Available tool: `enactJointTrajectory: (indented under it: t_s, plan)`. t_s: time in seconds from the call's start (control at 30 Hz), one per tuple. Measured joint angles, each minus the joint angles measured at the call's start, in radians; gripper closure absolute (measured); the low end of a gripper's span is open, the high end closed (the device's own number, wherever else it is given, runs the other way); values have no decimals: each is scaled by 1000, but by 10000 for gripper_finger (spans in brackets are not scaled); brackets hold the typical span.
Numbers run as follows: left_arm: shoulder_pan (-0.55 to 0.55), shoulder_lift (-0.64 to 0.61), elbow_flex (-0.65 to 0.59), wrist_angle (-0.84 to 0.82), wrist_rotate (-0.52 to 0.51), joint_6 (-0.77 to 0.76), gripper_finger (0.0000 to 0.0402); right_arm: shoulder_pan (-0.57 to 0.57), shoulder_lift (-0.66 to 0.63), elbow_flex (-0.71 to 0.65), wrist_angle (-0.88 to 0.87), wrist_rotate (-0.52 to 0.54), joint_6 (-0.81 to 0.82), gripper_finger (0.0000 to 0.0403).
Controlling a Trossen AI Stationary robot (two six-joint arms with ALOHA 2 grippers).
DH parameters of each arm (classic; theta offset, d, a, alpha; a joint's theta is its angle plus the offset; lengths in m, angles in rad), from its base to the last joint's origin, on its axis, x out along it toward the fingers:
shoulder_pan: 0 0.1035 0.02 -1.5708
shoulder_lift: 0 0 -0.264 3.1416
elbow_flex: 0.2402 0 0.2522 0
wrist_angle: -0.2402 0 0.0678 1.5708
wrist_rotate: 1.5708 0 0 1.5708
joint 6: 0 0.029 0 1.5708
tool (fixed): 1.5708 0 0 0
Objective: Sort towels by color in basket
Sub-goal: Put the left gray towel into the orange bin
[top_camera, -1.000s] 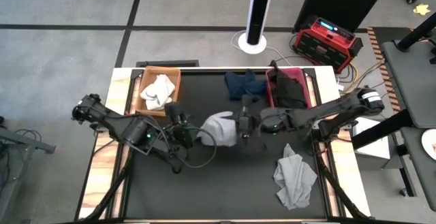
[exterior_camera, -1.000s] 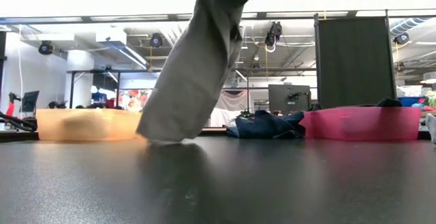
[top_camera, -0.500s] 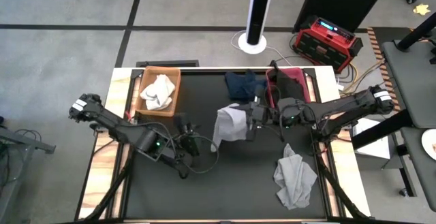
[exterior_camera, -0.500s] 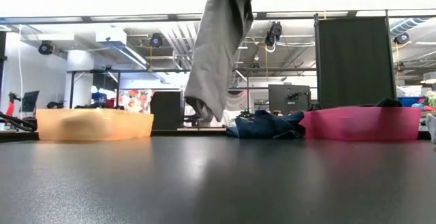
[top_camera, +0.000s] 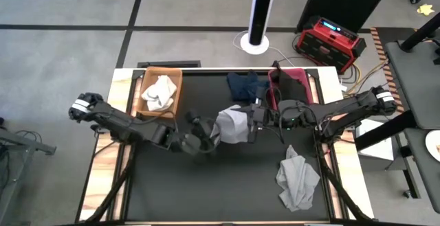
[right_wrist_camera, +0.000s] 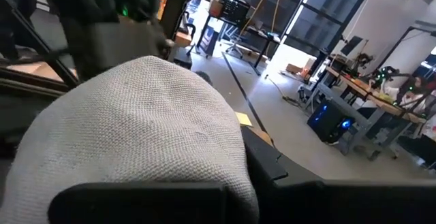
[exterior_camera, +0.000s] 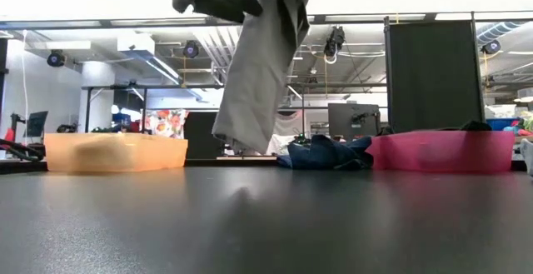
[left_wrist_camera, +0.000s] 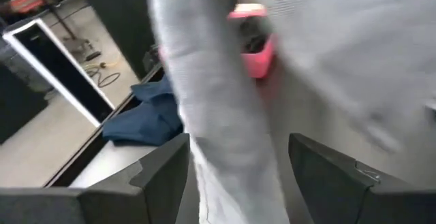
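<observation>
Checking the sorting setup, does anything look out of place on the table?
Yes: a crumpled navy blue cloth towel lies on the black tabletop between the orange basket and pink basket, in neither. A light grey towel also lies loose near the front right.

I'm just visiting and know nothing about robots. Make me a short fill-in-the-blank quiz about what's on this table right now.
1. The right claw holds a light ____ towel up off the table.
2. The orange basket holds a ____ towel.
3. The navy towel lies beside the ____ basket.
4. The left claw, open, is ____ the hanging towel.

Missing words: grey; white; pink; beside
</observation>
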Motion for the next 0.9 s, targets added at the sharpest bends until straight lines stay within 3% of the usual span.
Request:
enactJointTrajectory:
  t_s: [0.3, 0.4, 0.6, 0.8, 0.9]
  plan:
    - [73, 5, -62, 126, 11, 28, 184, 1, 0, 0, -9, -7, 16, 394]
    - [72, 6, -70, 146, 17, 61, 236, 1, 0, 0, -9, -7, 27, 394]
    - [73, 6, -70, 168, -6, 102, 384, 1, 19, -1, -4, -66, 71, 394]
    - [73, -6, -70, 248, -36, 176, 398, 3, 74, -3, -34, -87, 107, 392]
    - [72, -39, -70, 252, -45, 190, 400, 3, 101, -3, -70, -85, 113, 371]
